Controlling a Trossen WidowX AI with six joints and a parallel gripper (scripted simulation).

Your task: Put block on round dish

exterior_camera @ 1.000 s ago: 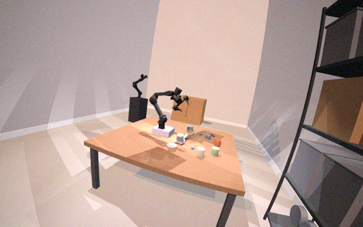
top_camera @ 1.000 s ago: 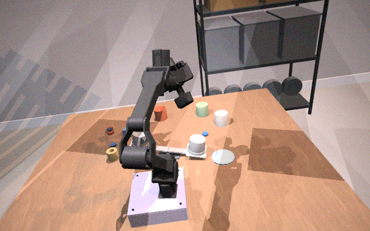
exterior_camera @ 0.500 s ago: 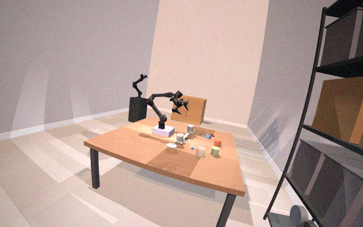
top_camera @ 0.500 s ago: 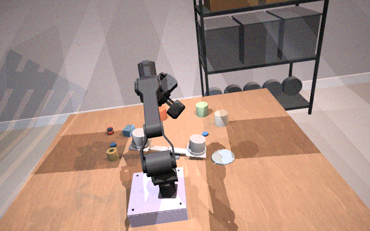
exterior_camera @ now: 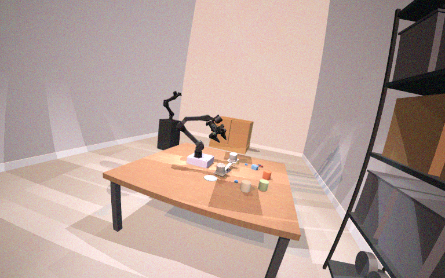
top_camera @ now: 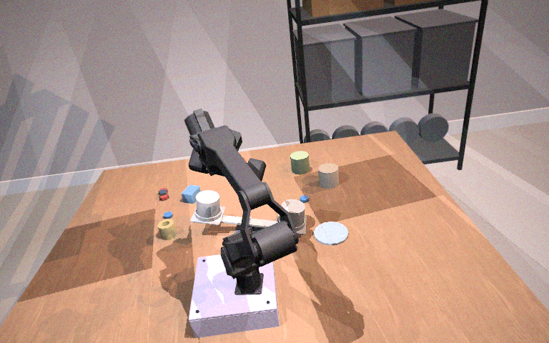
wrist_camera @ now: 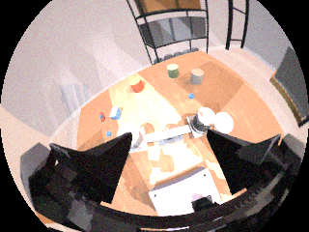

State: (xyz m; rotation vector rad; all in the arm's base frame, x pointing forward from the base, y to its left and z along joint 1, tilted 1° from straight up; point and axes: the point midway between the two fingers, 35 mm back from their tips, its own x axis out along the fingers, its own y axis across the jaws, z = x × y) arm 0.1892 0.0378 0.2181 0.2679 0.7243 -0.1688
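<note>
Two identical pale cups stand on the end plates of a small balance (top_camera: 234, 220). The left cup (top_camera: 207, 203) (exterior_camera: 233, 156) is in full view. The right cup (top_camera: 294, 212) (exterior_camera: 220, 168) (wrist_camera: 205, 119) is partly behind my arm in the top view. The round pale blue dish (top_camera: 331, 233) (exterior_camera: 210, 178) (wrist_camera: 223, 122) lies on the table just right of the right cup. A blue block is visible. My gripper (exterior_camera: 219, 135) (wrist_camera: 170, 134) is open and empty. It hangs high above the table over the balance, clear of both cups. In the top view the arm mostly hides it.
A green cylinder (top_camera: 299, 161), a tan cylinder (top_camera: 328, 175), an orange cylinder (exterior_camera: 266, 174), a blue block (top_camera: 190, 194), a yellow ring (top_camera: 166, 229), a small red piece (top_camera: 163, 194) and two blue discs (top_camera: 167, 214) (top_camera: 304, 198) lie around the balance. A black shelf (top_camera: 469, 84) stands behind the table.
</note>
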